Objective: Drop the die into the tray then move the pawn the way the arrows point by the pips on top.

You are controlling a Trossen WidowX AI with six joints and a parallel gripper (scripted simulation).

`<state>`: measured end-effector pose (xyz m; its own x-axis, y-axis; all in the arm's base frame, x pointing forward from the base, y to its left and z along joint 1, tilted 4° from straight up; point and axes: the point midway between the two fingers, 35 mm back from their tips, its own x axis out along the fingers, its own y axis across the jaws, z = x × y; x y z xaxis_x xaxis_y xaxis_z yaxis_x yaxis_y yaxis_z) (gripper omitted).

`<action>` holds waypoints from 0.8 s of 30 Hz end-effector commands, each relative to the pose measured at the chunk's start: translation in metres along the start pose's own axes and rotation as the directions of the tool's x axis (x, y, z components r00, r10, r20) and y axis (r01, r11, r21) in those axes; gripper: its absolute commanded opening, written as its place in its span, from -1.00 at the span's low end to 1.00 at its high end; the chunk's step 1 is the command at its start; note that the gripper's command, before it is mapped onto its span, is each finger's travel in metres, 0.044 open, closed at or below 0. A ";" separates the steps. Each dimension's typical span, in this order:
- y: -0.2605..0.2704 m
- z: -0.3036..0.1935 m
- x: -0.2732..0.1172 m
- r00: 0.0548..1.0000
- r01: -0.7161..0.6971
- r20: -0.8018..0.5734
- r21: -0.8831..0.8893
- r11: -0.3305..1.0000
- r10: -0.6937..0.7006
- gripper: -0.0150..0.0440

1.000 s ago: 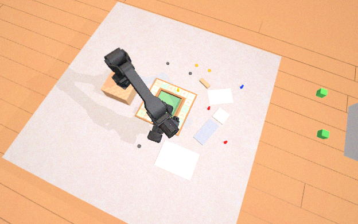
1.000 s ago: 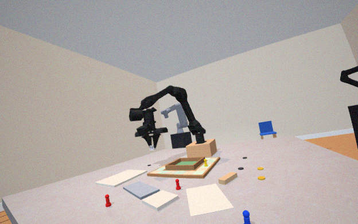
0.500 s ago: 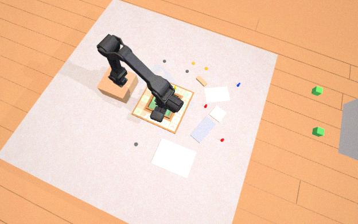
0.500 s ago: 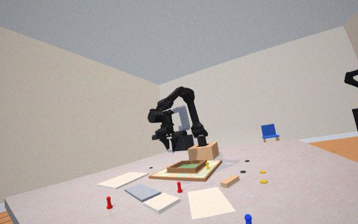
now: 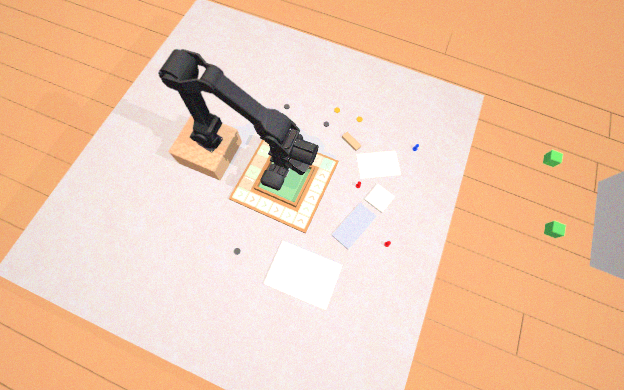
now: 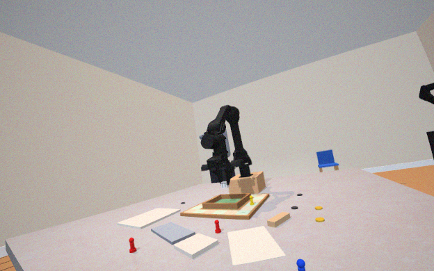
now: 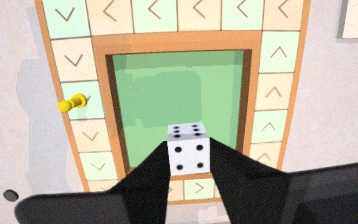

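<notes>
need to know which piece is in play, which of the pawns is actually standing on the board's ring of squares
The yellow pawn, standing on a pale green square beside the tray's wall. The two red pawns and the blue pawn stand off the board.

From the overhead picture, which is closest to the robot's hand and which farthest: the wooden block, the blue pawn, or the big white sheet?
The hand, shut on the die, is over the tray.
1. Wooden block, to the upper right of the board.
2. Big white sheet, below the board, toward the mat's lower edge.
3. Blue pawn, far to the right, past the block.
</notes>
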<state>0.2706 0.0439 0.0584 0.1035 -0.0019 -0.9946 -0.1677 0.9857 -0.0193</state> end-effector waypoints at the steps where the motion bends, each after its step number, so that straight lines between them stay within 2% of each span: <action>1: 0.000 0.000 0.003 0.998 0.003 0.067 0.011 1.000 -0.004 -0.49; 11: -0.001 0.009 0.013 0.919 0.000 0.395 0.010 1.000 -0.004 -0.49; 24: 0.000 0.010 0.015 0.679 0.006 0.734 0.010 1.000 -0.011 -0.49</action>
<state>0.2840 0.0463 0.0434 0.7427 0.1073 -0.6610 -0.1560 0.9876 -0.0150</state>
